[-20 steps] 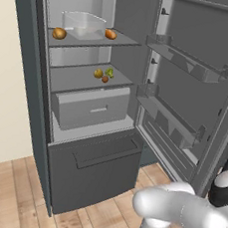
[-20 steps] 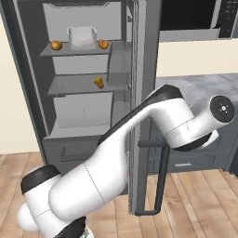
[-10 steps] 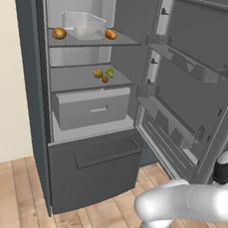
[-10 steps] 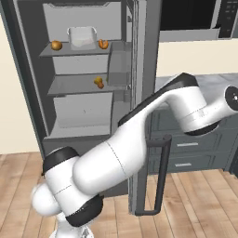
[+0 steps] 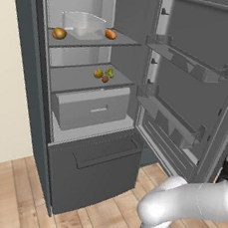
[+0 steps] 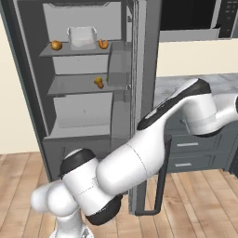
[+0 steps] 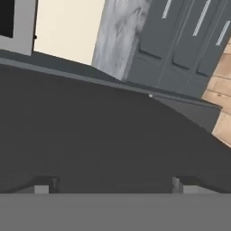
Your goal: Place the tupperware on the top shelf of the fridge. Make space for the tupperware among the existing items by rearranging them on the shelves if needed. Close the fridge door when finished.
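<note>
Fridge door swung wide, tupperware sitting on the top shelf between two orange-brown items, small fruits on the shelf below; hand fingers spread apart, facing the door's dark outer panel

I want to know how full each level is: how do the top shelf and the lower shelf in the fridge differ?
The top shelf carries the tupperware between two orange-brown items, one at each end; the lower shelf carries no tub, just a small cluster of yellow, green and red pieces near its right side. Both are thin pale grey ledges of the same width.
</note>
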